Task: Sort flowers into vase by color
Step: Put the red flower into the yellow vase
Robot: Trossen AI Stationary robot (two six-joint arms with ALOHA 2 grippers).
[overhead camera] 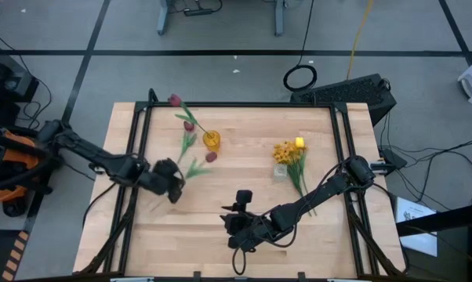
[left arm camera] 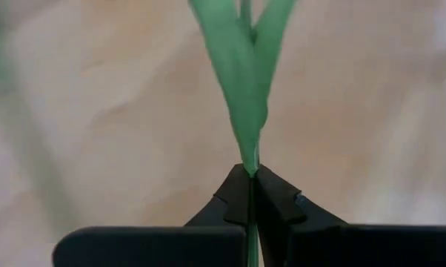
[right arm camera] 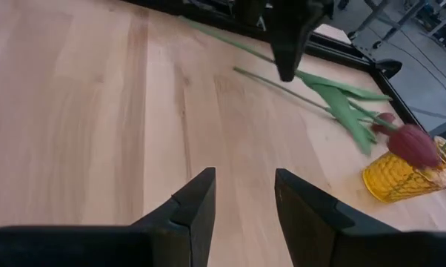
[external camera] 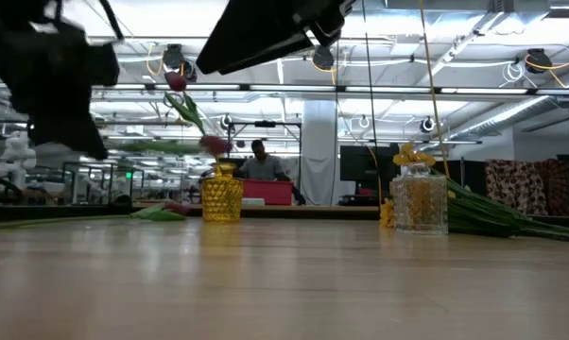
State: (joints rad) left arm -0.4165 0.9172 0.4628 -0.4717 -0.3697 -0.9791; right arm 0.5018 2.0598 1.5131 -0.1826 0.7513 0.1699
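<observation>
A red tulip (overhead camera: 211, 157) lay held by its stem, its long axis running from the left gripper (overhead camera: 172, 185) up and away toward the yellow vase (overhead camera: 212, 140), with the bloom just short of that vase and the leaves (left arm camera: 241, 67) fanning out right ahead of the fingertips. The left gripper was pinched tight on the stem, probably lifted a little off the table (overhead camera: 244, 188), though that was hard to judge. The right gripper (right arm camera: 244, 194) waited well off to the side with its fingers spread apart and empty.

Bloom of the pinched stem (left arm camera: 247, 89) beyond the left wrist frame; blurred table (left arm camera: 97, 111) behind
</observation>
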